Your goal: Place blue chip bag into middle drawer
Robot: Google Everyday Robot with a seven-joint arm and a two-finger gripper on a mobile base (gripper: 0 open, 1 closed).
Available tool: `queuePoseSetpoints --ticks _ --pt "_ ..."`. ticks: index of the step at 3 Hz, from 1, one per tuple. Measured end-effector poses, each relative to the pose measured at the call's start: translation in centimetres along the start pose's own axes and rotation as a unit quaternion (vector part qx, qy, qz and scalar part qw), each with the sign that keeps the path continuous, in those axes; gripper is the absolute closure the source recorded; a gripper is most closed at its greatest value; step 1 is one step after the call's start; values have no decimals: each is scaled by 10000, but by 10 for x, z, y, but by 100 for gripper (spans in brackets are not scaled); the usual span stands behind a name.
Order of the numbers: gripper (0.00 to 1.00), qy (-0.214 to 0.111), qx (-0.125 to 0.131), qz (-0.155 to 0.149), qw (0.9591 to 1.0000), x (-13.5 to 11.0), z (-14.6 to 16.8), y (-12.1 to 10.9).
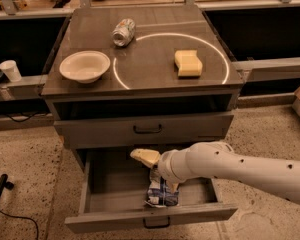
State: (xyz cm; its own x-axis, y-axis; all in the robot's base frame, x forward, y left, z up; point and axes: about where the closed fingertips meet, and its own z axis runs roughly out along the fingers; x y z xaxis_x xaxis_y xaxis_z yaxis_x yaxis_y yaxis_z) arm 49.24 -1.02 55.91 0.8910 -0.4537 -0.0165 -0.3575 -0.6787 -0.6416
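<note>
The blue chip bag [161, 192] lies crinkled on the floor of the middle drawer [115, 220], near its front wall. That drawer is pulled out, below the shut upper drawer [200, 126]. My gripper [157, 173] reaches in from the right, over the drawer and just above the bag. One cream finger [145, 156] points left and stands clear of the bag. The jaws look open, with the other finger partly visible, pointing down in front of the bag.
On the cabinet top stand a white bowl [85, 66], a crushed silver can [123, 32] and a yellow sponge [188, 63]. A white cup [11, 70] sits on the ledge at the left. A black cable [10, 211] lies on the floor at the left.
</note>
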Motion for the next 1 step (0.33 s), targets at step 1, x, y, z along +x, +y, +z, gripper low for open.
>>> queuePoseSetpoints --ticks 1 --pt "0 0 0 0 10000 0 0 0"
